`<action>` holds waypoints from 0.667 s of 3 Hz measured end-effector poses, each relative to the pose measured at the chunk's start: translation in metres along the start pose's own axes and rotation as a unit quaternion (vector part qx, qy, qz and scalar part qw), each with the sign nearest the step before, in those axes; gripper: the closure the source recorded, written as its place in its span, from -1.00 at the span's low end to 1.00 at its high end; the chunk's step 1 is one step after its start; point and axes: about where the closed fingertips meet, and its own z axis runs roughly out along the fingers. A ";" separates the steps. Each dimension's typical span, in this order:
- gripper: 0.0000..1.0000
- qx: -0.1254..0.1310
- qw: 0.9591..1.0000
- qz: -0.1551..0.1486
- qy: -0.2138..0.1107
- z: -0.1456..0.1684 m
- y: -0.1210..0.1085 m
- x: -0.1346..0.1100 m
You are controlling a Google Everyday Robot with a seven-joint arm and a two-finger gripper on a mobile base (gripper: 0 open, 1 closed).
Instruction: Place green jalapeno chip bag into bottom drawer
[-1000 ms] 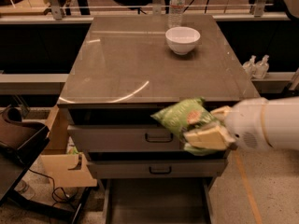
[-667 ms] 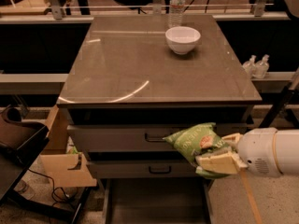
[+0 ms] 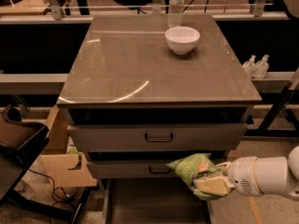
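Camera view: gripper (image 3: 208, 179) sits low at right, in front of the cabinet (image 3: 154, 69), on a white arm (image 3: 266, 175) coming in from the right edge. Its tan fingers (image 3: 211, 186) are clenched on the bag (image 3: 190, 166), gripping it at its right/lower side. The bag is green and crinkled, held in the air and tilted, with its left end pointing toward the cabinet. It overlaps the right part of the lower drawer front (image 3: 135, 169) and hangs above the right side of the bottom drawer (image 3: 149, 202). The bottom drawer is pulled out, w/ grey floor showing below the 2 fronts; bag isn't touching that floor. The upper drawer front (image 3: 159, 137) is shut, dark handle at centre.

On the cabinet top, a white bowl (image 3: 182, 39) stands toward the back right. A water bottle (image 3: 176, 3) stands just behind the bowl. To the left of the cabinet, a cardboard box (image 3: 60, 164) sits on the floor. To the right, 2 small spray bottles (image 3: 256, 66) stand on a ledge
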 end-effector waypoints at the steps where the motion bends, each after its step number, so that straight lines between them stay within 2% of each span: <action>1: 1.00 0.000 1.000 0.000 0.000 0.000 0.000 0.000; 2: 1.00 -0.008 0.999 0.034 -0.003 0.016 -0.023 0.023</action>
